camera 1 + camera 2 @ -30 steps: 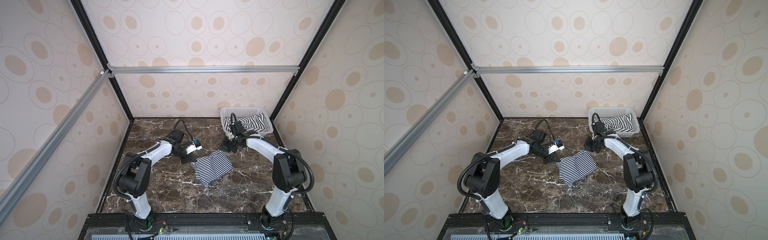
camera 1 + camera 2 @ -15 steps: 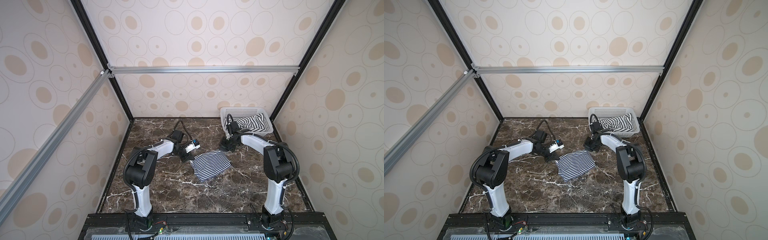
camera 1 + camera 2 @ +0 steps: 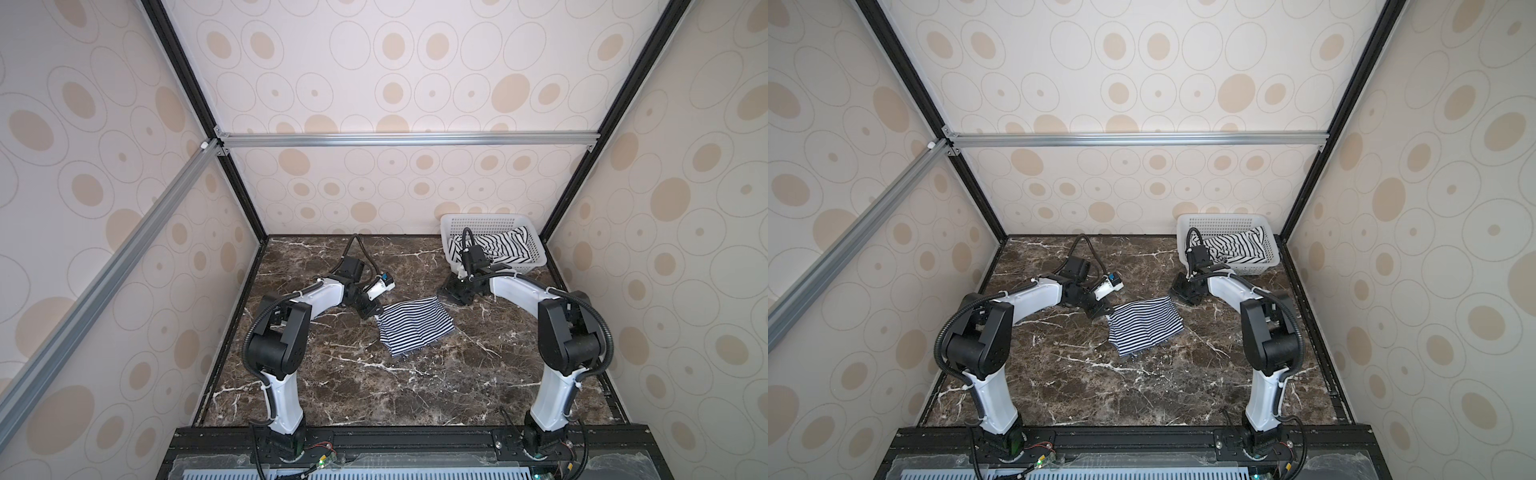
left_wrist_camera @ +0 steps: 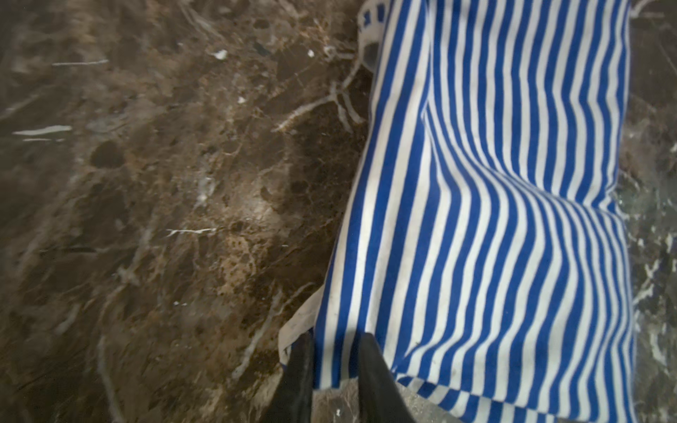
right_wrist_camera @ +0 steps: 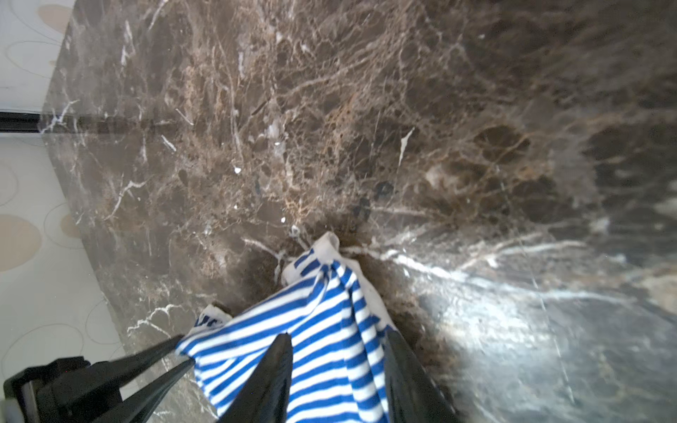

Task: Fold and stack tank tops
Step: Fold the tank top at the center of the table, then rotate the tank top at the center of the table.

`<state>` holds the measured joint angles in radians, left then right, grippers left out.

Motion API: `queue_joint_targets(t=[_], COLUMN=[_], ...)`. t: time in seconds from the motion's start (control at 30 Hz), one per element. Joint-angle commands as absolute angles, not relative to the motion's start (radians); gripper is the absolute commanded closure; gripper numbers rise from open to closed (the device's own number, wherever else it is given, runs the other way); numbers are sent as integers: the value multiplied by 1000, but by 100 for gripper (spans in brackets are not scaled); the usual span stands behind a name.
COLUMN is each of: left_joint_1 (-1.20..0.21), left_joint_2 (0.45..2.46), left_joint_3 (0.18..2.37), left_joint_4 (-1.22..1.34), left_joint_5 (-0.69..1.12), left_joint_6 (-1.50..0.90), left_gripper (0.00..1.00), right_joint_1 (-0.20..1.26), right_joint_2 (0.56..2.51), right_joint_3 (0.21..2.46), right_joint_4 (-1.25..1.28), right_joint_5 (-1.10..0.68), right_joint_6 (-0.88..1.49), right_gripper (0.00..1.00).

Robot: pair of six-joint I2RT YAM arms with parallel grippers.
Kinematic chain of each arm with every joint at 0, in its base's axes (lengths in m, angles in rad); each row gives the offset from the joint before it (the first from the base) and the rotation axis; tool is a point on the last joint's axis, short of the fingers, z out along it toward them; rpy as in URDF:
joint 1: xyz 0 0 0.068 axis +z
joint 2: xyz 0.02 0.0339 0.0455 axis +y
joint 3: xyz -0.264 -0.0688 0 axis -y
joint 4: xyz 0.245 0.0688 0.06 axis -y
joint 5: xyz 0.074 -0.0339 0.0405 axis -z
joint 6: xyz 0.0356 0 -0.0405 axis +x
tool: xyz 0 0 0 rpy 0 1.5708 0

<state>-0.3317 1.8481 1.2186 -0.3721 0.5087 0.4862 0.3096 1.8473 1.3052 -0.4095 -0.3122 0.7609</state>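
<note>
Since the folded tank top [image 3: 415,328] lay flat on the tabletop [image 3: 332,395], our left claw [image 4: 335,338] and right claw [image 5: 339,335] stood spread.

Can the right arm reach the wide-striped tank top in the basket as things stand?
Probably yes. The basket is open-topped and sits just behind the right gripper, with nothing covering the wide-striped tank top. The jaws stand apart around a corner of the narrow-striped tank top, so it must lift clear first.
</note>
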Motion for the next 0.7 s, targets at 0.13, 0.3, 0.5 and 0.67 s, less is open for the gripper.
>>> queue_joint_targets(t=[0.13,0.3,0.5,0.67], left_joint_1=[-348,-446,-513,-520], left_joint_2=[1649,1641,1707,1750], left_joint_3=[1201,1210,1169,1113], left_joint_4=[-296,-320,-255,-254], left_joint_5=[340,431,544,496], left_joint_6=[369,372,356,392], left_gripper=[61,64,66,69], right_joint_1=[351,387,399,403], right_joint_2=[1790,1876,1989,2045], right_joint_3=[1236,1258,1310,1363], right_joint_4=[-366,-330,-292,-307], right_joint_5=[-322,-349,-380,-373], right_joint_6=[746,763,800,804], right_gripper=[73,82,87,87])
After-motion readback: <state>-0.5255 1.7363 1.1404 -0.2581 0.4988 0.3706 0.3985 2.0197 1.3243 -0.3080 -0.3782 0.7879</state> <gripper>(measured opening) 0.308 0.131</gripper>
